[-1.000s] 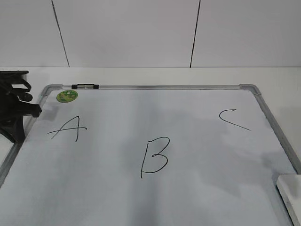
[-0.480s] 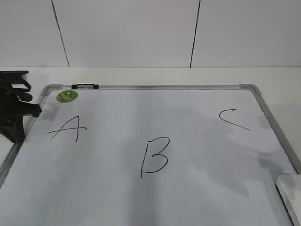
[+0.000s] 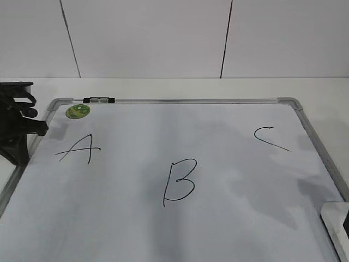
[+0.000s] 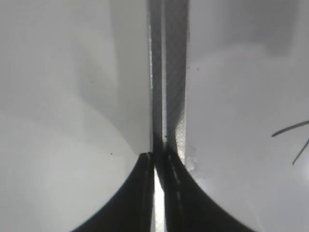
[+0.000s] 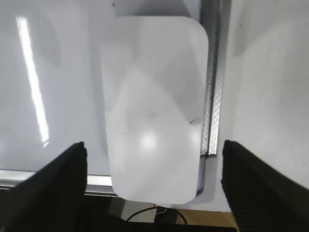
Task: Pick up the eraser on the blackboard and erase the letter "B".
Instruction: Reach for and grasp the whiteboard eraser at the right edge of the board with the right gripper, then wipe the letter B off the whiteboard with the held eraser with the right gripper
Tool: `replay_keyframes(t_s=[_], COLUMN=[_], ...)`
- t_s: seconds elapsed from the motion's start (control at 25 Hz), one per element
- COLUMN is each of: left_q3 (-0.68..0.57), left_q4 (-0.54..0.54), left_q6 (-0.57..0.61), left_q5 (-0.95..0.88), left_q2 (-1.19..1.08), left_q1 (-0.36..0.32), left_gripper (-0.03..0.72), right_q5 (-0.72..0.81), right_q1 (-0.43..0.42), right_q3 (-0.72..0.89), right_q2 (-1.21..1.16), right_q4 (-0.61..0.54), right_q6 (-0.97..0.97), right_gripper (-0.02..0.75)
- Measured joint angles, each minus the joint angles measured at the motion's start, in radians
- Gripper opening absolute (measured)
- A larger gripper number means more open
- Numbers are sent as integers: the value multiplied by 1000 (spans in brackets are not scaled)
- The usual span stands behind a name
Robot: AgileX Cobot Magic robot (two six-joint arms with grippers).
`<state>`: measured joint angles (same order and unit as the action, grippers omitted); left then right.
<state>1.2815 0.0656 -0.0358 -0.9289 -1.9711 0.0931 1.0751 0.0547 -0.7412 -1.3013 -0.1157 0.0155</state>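
Board: lying flat on the white table, its grey frame running along the top and right sides; a green sticker is sitting in the top left corner.
Letters: the B is standing near the middle of the board, with the A to its left and the C to its upper right; bare white surface is lying all round the B, well apart from every edge.
Eraser: resting in the board's lower right corner, its long side lying just beside the right frame strip; in the exterior view only a corner of it is showing at the picture's edge.
Right gripper: hanging over the eraser with its two dark fingers spread wide, one on either side of the block, gripping nothing.
Left gripper: sitting at the board's left edge above the frame strip, its fingers pressed together but for a thin slit, with nothing between them; in the exterior view the left arm is resting beside the A.
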Motion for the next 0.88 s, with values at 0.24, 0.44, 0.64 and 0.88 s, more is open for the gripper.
replay_keyframes(t_s=[0.24, 0.44, 0.64, 0.88], left_q3=[0, 0, 0, 0], left_q4=[0, 0, 0, 0], left_q6=[0, 0, 0, 0], left_q5=[0, 0, 0, 2], left_q2=[0, 0, 0, 0], left_q1=[0, 0, 0, 0], left_gripper=[19, 19, 19, 19], right_q5=[-10, -32, -39, -43], right_q1=[0, 0, 0, 0], right_q3=[0, -2, -2, -2], right_q2=[-52, -71, -93, -126], right_q4=[-1, -5, -5, -5], right_q6=[0, 1, 2, 5], right_gripper=[671, 671, 671, 670])
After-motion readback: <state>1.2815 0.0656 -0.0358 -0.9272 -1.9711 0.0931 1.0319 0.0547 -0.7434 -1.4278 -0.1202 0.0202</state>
